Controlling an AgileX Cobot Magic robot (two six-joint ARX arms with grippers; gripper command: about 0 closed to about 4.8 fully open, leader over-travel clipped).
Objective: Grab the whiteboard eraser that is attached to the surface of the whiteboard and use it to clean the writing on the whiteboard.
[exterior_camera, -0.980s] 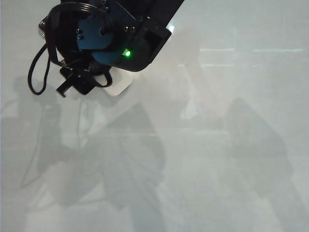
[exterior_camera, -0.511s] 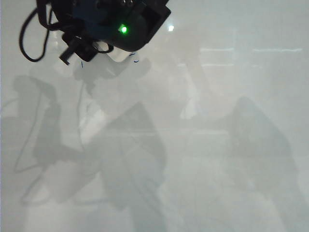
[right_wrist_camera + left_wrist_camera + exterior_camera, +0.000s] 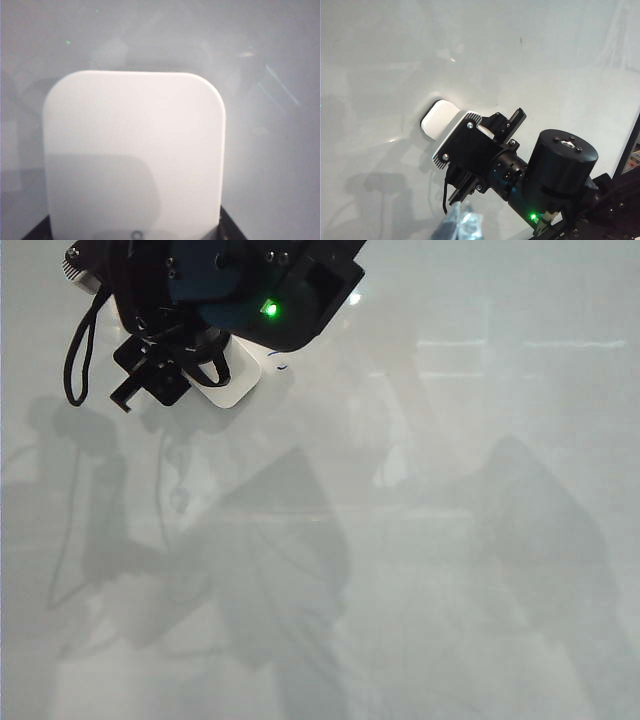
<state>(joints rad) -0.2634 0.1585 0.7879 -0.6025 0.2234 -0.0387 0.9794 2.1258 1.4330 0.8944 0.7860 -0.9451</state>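
Right gripper holds eraser at far left of board; left gripper closed and empty

The whiteboard point(image 3: 430, 540) fills the exterior view, a glossy pale grey surface carrying soft shadows and light reflections. The right arm point(image 3: 250, 285) reaches across to the far left of that view, a black housing with a blue plate and a lit green lamp, a black cable looping off its left side.

The right gripper point(image 3: 175, 365) sits beneath that housing. Its jaws stand fairly wide and are closed on the whiteboard eraser point(image 3: 232, 375), a white rounded-corner block whose free end projects to the right of the jaws. In the left wrist view the eraser point(image 3: 439, 120) lies against the board with the right gripper point(image 3: 485, 137) behind it. In the right wrist view the eraser point(image 3: 135, 155) fills most of the picture, with black jaw parts at its two lower corners.

A small dark blue stroke of the writing point(image 3: 281, 365) shows just right of the eraser.

The left gripper appears only at the bottom edge of the left wrist view, its jaws closed on nothing
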